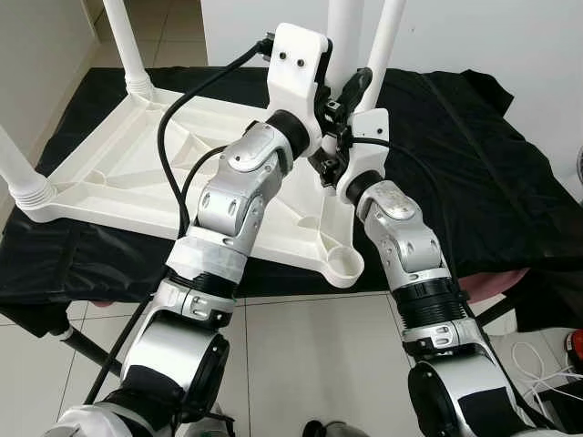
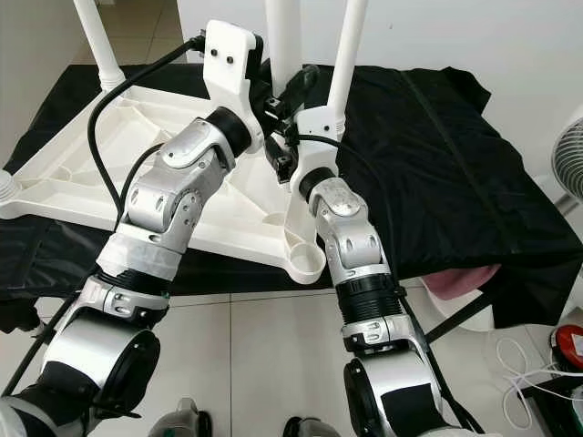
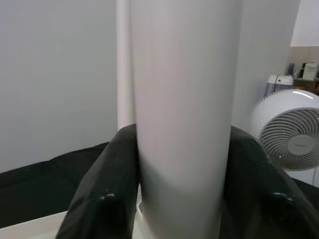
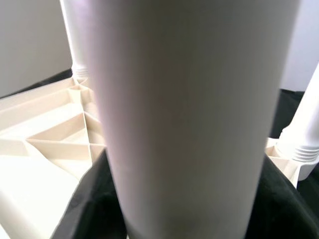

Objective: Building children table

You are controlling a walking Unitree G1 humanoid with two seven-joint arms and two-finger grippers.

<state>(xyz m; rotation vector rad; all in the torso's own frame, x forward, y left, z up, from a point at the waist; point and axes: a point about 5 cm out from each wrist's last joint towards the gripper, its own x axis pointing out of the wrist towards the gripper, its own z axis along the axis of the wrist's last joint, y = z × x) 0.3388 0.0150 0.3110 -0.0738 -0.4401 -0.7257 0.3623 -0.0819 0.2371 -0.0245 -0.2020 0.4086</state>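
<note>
Lying upside down on a black cloth (image 1: 455,155), a white plastic children's tabletop (image 1: 118,168) shows its ribbed underside, with white legs standing up from its corners: one at the far left (image 1: 123,41), one at the near left (image 1: 18,173), and one at the far right (image 1: 384,36). The near right corner has an open round socket (image 1: 344,262) with no leg in it. A fourth white leg (image 1: 342,36) stands upright above the right side of the tabletop, just left of the far right leg. Both grippers meet at this leg. The left gripper (image 3: 182,199) has its two black fingers (image 3: 104,194) pressed against either side of the leg, pinching it. The right gripper (image 4: 187,214) pinches the same leg, its dark fingers (image 4: 92,209) showing on both sides of the white tube. Past the cloth to the right stands a white fan (image 3: 289,137), against a pale wall (image 3: 55,74). The near floor (image 1: 301,355) is pale tile.
</note>
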